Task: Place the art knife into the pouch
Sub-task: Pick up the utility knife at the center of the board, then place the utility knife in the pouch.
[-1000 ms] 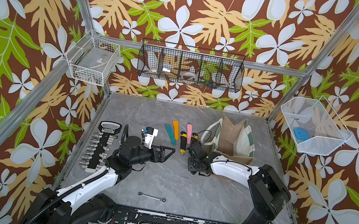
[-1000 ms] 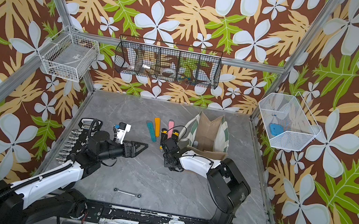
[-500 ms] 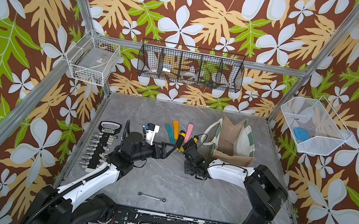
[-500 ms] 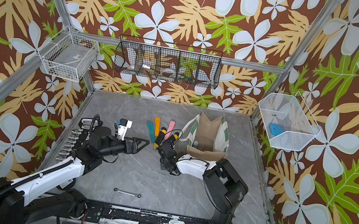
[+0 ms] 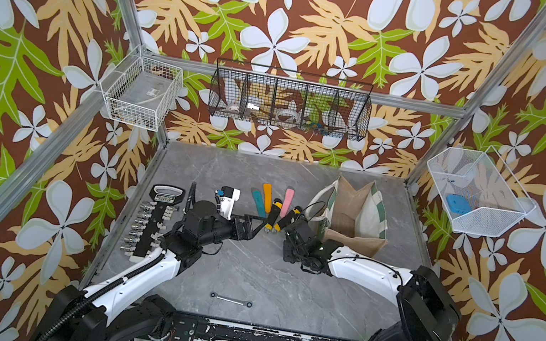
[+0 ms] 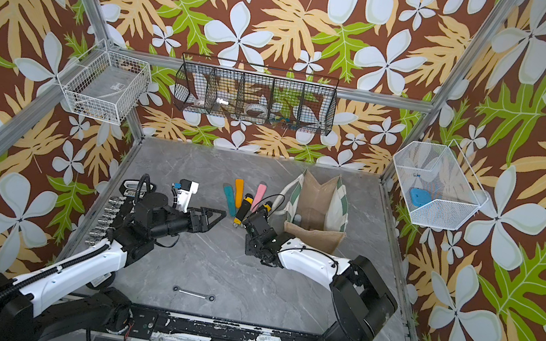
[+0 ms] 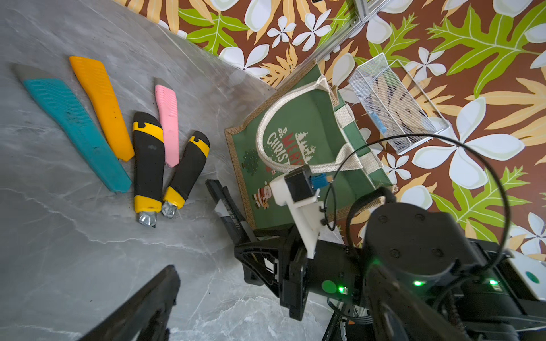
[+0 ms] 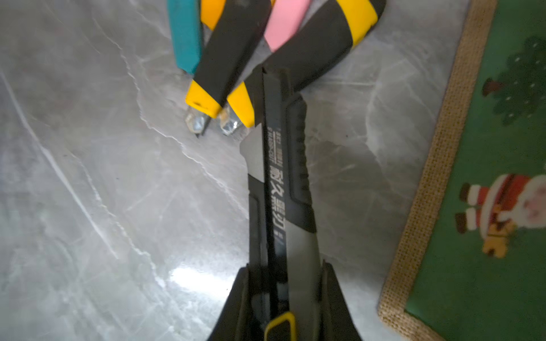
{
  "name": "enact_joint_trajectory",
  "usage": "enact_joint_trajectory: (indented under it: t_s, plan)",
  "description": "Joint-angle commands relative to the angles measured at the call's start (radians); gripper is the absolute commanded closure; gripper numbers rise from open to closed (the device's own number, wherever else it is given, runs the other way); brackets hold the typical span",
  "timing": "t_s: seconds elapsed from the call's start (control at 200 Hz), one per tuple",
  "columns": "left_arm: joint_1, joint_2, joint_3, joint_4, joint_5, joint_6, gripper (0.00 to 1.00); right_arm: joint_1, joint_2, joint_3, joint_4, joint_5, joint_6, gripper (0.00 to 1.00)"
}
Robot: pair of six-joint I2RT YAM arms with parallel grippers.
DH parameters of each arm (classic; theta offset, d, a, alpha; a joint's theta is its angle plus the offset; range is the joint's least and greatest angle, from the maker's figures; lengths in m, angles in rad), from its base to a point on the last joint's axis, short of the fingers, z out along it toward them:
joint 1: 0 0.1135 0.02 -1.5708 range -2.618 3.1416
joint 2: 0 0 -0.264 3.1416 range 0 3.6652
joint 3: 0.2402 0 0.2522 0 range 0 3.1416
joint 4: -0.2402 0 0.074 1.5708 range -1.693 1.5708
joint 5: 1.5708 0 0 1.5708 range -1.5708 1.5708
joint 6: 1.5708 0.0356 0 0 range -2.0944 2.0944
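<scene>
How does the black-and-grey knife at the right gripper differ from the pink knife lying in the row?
The black-and-grey knife is dark with white lettering; the pink knife is plain, ribbed pink. The black-and-grey knife is clamped in the right gripper; the pink knife lies free on the table. The black-and-grey knife is nearer the pouch; the pink knife lies between two black-and-yellow knives. Both are slim cutters.

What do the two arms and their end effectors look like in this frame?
Both arms have white shells over black joints. The left arm carries a ribbed black hose; the right arm has looping black cables and green lights. The left end effector and right end effector are black, triangular and open-framed.
</scene>
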Motion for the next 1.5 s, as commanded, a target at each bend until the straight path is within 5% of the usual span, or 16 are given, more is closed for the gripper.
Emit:
enact_joint_trajectory:
  t_s: [0.0, 0.446, 0.932, 1.187, 1.497]
  plan:
    - [0.002, -0.011, -0.013, 0.009, -0.02, 0.007, 0.0, 0.002, -0.029, 0.034, 0.005, -0.003, -0.009, 0.87]
    - [0.001, 0.003, -0.038, 0.07, 0.004, -0.018, 0.0, 0.003, -0.19, 0.165, -0.049, -0.039, -0.083, 0.9]
    - [0.001, 0.005, -0.053, 0.093, 0.017, -0.037, 0.0, -0.016, -0.435, 0.222, -0.101, 0.345, -0.266, 0.91]
    - [0.001, 0.013, -0.043, 0.095, 0.017, -0.036, 0.0, -0.097, -0.564, 0.132, -0.073, 0.409, -0.258, 0.91]
    - [0.001, 0.014, -0.048, 0.104, 0.021, -0.052, 0.0, -0.13, -0.528, 0.113, -0.095, 0.432, -0.268, 0.91]
